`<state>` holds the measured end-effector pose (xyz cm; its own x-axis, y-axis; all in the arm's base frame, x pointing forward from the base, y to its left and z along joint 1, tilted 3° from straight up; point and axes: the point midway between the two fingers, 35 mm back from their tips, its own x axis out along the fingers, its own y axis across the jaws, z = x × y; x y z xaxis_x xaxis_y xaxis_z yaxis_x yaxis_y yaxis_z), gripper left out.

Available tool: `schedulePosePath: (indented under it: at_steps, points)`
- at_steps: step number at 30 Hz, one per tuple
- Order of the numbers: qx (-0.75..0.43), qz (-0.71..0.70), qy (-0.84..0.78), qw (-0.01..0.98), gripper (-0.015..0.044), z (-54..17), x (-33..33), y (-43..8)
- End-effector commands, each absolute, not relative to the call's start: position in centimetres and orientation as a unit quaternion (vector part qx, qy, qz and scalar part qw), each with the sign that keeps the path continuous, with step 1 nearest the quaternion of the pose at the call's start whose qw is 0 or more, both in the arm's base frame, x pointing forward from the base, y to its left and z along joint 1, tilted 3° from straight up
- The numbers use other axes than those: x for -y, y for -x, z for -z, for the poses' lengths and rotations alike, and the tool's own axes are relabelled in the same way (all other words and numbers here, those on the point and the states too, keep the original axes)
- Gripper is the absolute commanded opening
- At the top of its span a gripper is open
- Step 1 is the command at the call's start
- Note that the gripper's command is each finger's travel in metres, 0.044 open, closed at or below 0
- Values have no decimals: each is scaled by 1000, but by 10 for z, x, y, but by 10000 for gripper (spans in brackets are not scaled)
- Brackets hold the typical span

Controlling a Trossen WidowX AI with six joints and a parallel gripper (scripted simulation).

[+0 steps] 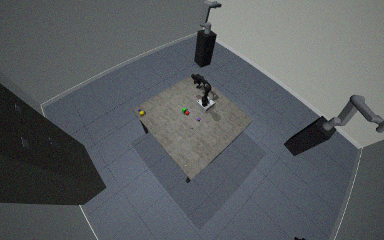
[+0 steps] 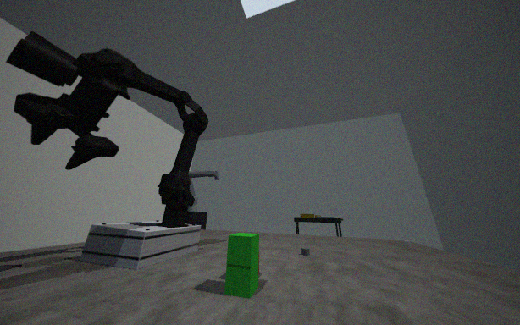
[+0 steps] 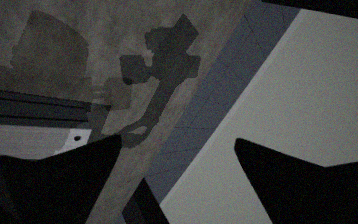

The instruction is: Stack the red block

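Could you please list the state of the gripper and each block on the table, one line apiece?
Black parallel-jaw gripper: open, holding nothing, raised high, away from the blocks.
Green two-block tower: upright, stacked, nothing on top.
Red block: on the table beside the tower, not yet stacked.
Yellow block: on the table near its edge, by a small blue block.
Small purple block: on the table, alone.

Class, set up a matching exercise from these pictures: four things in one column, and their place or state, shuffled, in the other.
Things:
1. green tower
2. red block
3. gripper
4. yellow block

Place or state:
A. raised high, fingers open, holding nothing
B. near the table's edge
C. two blocks standing upright
D. on the table beside the tower

Pairs: 1-C, 2-D, 3-A, 4-B
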<state>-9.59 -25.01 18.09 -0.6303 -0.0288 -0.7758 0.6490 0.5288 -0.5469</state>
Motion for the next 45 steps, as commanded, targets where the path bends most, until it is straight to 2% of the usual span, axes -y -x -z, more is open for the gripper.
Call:
schedulePosePath:
  at_steps: [1, 12, 24, 35, 45]
  points:
    - [-799, 400, -160, 420, 440, -174, 258, 72]
    - [-808, 284, -54, 513, 440, -155, 267, -7]
    - [-797, 57, 124, 589, 440, -134, 248, -105]
    - [-729, -147, 285, 604, 440, -116, 200, -184]
    - [-647, -292, 397, 582, 440, -105, 149, -230]
